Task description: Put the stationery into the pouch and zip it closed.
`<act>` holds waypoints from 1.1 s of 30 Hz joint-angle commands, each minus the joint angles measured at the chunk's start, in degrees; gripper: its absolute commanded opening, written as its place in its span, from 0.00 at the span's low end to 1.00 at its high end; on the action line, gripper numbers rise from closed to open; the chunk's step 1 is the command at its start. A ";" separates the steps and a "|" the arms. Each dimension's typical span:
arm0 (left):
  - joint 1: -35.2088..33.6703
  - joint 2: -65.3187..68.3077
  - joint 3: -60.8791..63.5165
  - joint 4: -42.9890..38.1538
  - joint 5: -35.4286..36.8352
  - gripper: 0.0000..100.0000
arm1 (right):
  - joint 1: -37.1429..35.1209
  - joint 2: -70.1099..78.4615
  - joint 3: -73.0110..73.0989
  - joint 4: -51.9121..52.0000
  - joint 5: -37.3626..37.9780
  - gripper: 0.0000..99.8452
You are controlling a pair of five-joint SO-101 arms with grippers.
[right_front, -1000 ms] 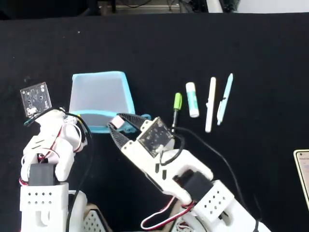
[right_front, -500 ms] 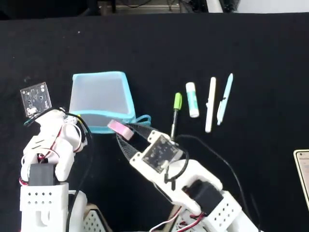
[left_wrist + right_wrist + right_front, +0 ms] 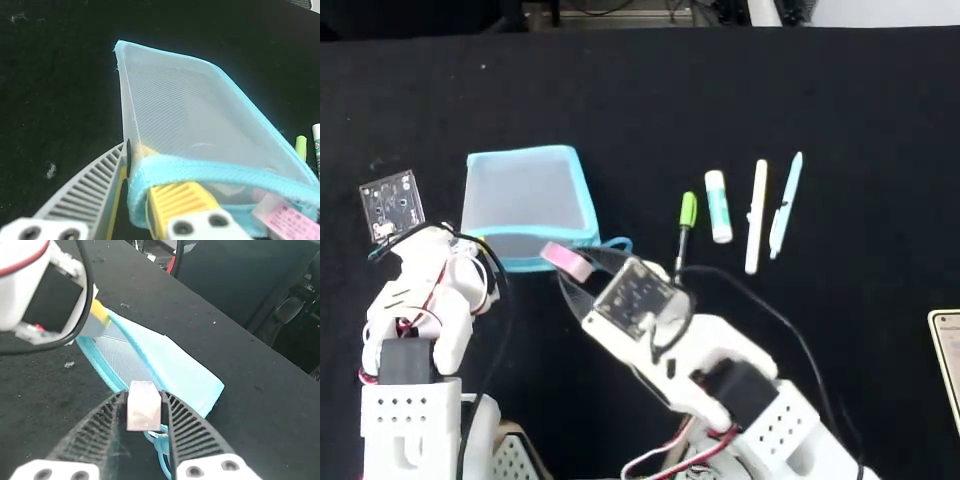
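The black table (image 3: 720,90) takes up most of the high view. On its left half lies the pouch (image 3: 525,195), a pale mesh bag trimmed in light blue, with its open mouth turned toward the two arms.

The left gripper (image 3: 131,167) is clenched on the near rim of the pouch at its left corner. The blue trim runs between its fingers, one of them (the yellow-padded one) inside the mouth.

The right gripper (image 3: 144,407) is at the right corner of the same rim, pinching a pink eraser (image 3: 144,405) upright between its ribbed fingers. The eraser is just at the mouth of the pouch; I cannot tell whether it touches the trim.

The rest of the stationery lies in a row to the right of the pouch, well apart from it. Farthest right is a light blue pen (image 3: 785,205), with a white pen (image 3: 756,215) just beside it. Next come a glue stick (image 3: 718,205) with a green label and a green-capped marker (image 3: 686,222), which is nearest the right arm.

A pale card (image 3: 947,355) is cut off by the right edge of the high view.
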 commanded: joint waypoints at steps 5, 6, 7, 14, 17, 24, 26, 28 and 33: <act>-0.04 -0.70 -0.57 -0.62 0.35 0.03 | -1.32 8.22 -8.57 -7.30 -1.32 0.01; -0.04 -0.70 -0.57 -0.53 0.35 0.03 | -1.41 8.66 -8.75 -8.00 -2.81 0.01; -0.04 -0.70 -0.57 -0.53 0.35 0.03 | -1.41 9.19 -8.84 -8.44 -4.48 0.01; -0.04 -0.70 -0.57 -0.53 0.35 0.03 | -1.41 16.40 -5.32 -14.68 -8.62 0.01; -0.04 -0.70 -0.57 -0.53 0.35 0.03 | -1.41 20.53 -5.58 -17.85 -8.70 0.01; -0.13 -0.70 -0.57 -0.53 0.35 0.03 | -1.41 30.11 -9.19 -18.37 -8.70 0.01; -0.22 -0.70 -0.57 -0.53 0.35 0.03 | -1.93 31.16 -11.12 -15.38 -8.53 0.02; -0.22 -0.70 -0.57 -0.53 0.35 0.03 | -4.40 31.16 -14.20 -8.44 -8.53 0.06; -0.13 -0.70 -0.57 -0.53 0.35 0.03 | -9.93 31.16 -21.76 6.59 -8.35 0.23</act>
